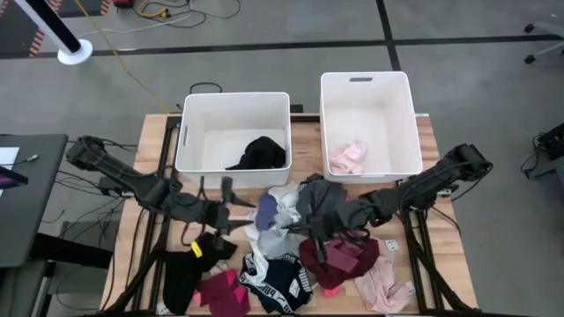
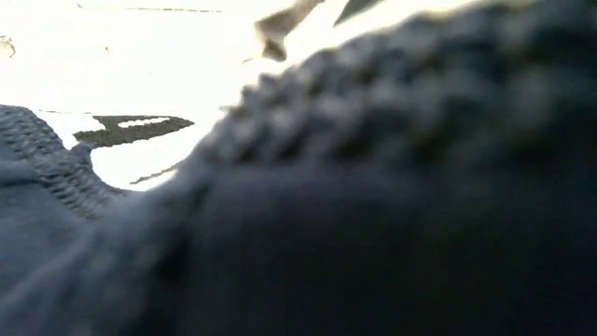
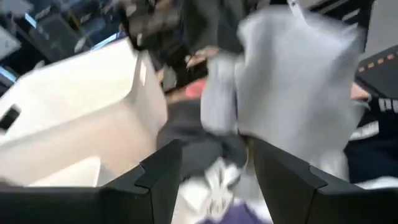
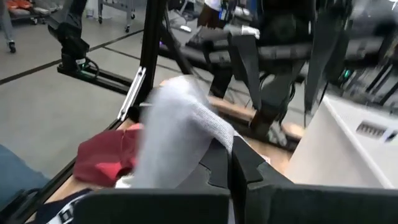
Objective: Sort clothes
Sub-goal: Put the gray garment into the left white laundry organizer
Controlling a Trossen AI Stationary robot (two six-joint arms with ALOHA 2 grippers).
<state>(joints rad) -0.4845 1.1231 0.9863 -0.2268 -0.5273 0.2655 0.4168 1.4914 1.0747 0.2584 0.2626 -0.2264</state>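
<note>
1. Clothes pile (image 1: 291,255) sits on my wooden table (image 1: 423,132), just in front of the two white bins.
2. My right gripper (image 4: 231,163) is pinched shut on a grey garment (image 4: 177,134), right at the middle of the pile.
3. My left gripper (image 3: 214,165) hangs next to the pile with its fingers spread apart, nothing between them.
4. Left bin (image 1: 233,132) has a black garment (image 1: 262,153) inside, right bin (image 1: 368,123) a pink one (image 1: 347,158).
5. Low cam is basically blocked by dark knit fabric (image 2: 373,205).
</note>
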